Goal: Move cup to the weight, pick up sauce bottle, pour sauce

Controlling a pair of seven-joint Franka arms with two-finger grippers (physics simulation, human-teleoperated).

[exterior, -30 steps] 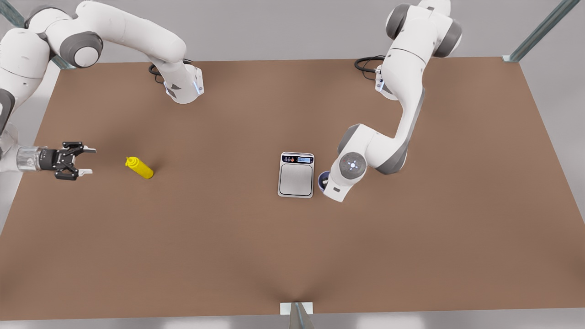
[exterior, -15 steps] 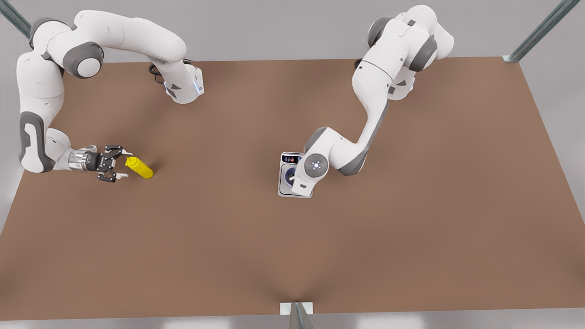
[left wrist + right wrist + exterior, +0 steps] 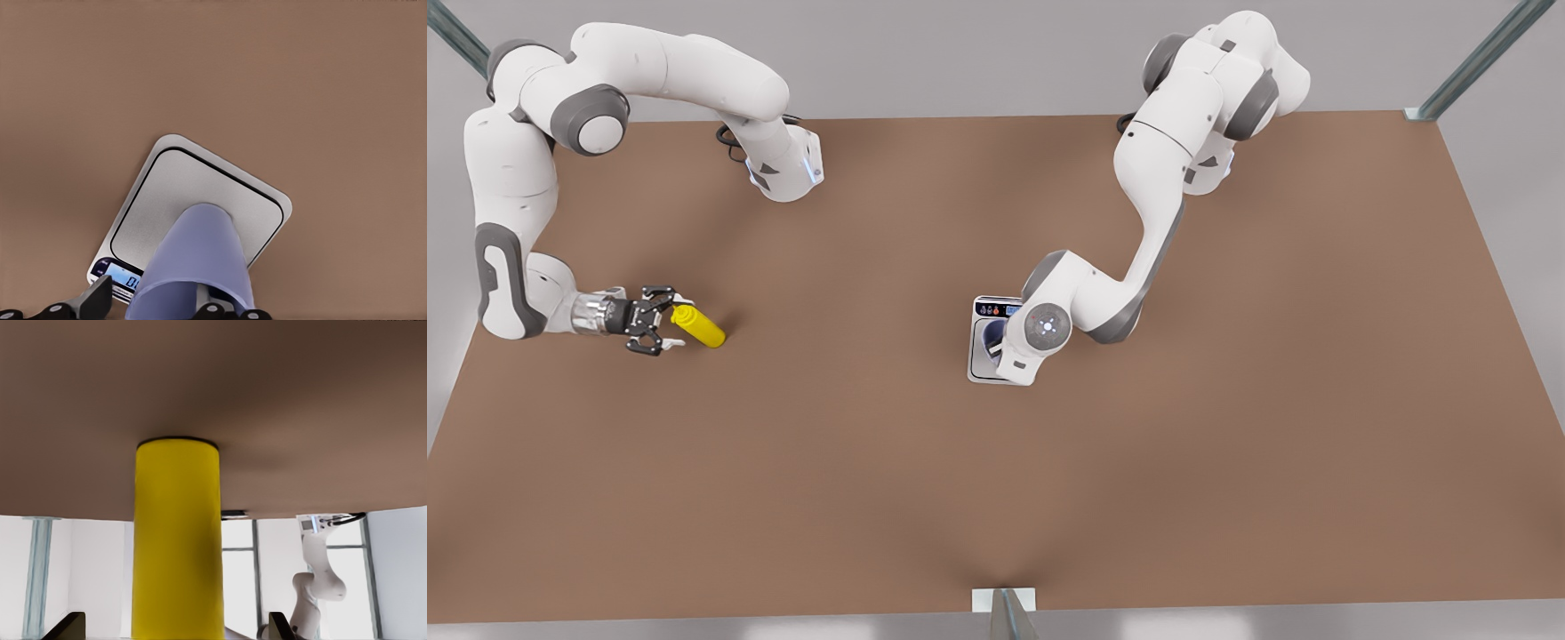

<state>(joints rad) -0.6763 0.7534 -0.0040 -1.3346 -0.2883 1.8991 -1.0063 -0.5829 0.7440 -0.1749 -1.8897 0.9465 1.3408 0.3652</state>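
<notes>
At the left of the front view the right gripper (image 3: 665, 328) lies low over the brown table (image 3: 871, 462), fingers spread wide to either side of the nozzle end of the sauce bottle (image 3: 698, 325). The bottle stands on the tabletop, leaning in this overhead picture toward the frame's left, and nothing shows the fingers touching it. In the right wrist view the yellow body (image 3: 177, 540) runs straight between the two fingertips (image 3: 67, 625), with a gap on each side.

The bottle looks like light, smooth plastic with some give, so it may squash or slide under a hard pinch. The straight body below the ribbed cap seems the best place to hold it, since the tapering nozzle could slip out.

Near the middle of the front view the left gripper, hidden under its own wrist, is over the weight (image 3: 989, 356). The left wrist view shows the cup (image 3: 193, 267) let go, its rim between opened fingers (image 3: 90, 303) with a gap to them, its base on the grey plate (image 3: 193, 190). The cup looks thin and light, easily tipped.
</notes>
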